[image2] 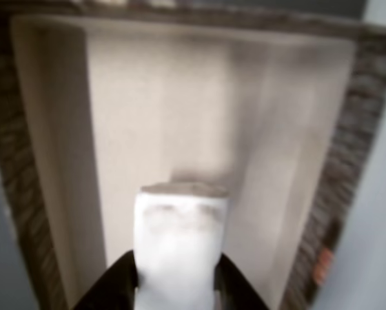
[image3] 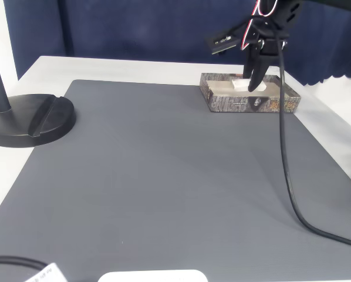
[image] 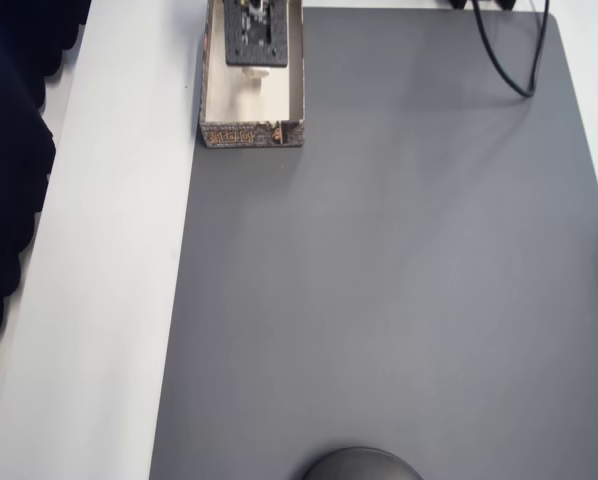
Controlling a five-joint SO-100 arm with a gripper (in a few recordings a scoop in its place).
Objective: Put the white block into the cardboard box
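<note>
Smooth white block point(image2: 179, 248) with rounded edges, pinched between the black gripper point(image2: 175, 284) fingers, held over the cream inside of the shallow cardboard box point(image3: 222, 103), brown patterned walls, at the far edge of the ribbed grey mat point(image3: 164, 188).

Lab bench: grey mat point(image3: 164, 176), camera stand point(image3: 29, 114), blue curtain point(image3: 134, 29).

The gripper point(image3: 253, 86) points steeply down, fingers point(image2: 119, 284) apparently clamped on something white.
</note>
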